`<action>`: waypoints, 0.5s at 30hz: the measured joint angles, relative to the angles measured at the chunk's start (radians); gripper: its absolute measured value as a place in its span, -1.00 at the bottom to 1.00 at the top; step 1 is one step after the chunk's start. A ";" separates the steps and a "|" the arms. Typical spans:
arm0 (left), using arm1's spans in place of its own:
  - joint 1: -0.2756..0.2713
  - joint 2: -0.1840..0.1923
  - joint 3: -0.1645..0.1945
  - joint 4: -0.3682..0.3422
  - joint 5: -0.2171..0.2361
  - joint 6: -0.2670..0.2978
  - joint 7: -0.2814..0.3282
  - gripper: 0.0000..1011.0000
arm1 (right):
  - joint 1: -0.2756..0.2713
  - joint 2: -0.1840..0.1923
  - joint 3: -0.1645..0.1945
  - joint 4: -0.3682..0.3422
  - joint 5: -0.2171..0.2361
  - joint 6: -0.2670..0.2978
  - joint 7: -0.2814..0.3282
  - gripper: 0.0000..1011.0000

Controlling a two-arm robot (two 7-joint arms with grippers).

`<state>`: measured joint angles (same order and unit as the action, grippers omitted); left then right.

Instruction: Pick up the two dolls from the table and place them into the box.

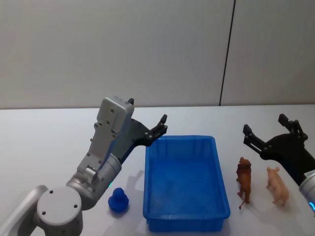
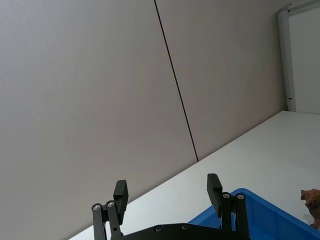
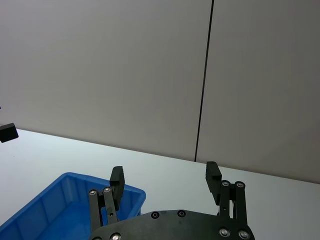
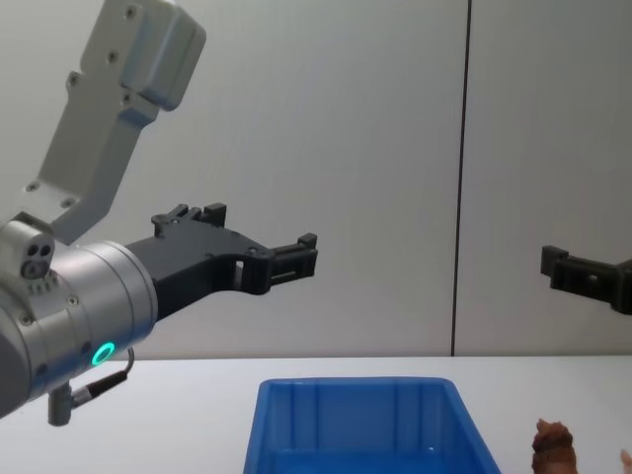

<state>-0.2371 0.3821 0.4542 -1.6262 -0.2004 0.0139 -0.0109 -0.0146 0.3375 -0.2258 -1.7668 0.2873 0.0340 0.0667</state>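
The reddish-brown doll (image 1: 243, 179) stands on the white table (image 1: 44, 147) just right of the blue box (image 1: 147, 189). The pale pink doll (image 1: 278, 186) stands right of it. My right gripper (image 1: 266, 129) hangs open in the air above and behind both dolls, holding nothing. Over the box's far left corner my left gripper (image 1: 160, 129) is raised and open, also holding nothing. The left wrist view has the left gripper (image 2: 167, 192) above the box rim (image 2: 260, 215), with the brown doll (image 2: 312, 200) beyond. The right wrist view has the right gripper (image 3: 165, 177) and the box (image 3: 55, 205).
A small blue duck toy (image 1: 118, 200) sits on the table left of the box, close to the left arm. A grey wall with a dark vertical seam (image 1: 226, 54) stands behind the table. In the chest view both grippers (image 4: 296, 257) (image 4: 573, 272) hover high above the table.
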 joint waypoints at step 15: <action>0.000 0.000 0.000 0.000 0.000 0.000 0.000 0.98 | 0.000 0.000 0.000 0.000 0.000 0.000 0.000 0.98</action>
<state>-0.2371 0.3821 0.4542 -1.6262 -0.2004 0.0139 -0.0109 -0.0148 0.3375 -0.2258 -1.7668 0.2874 0.0340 0.0668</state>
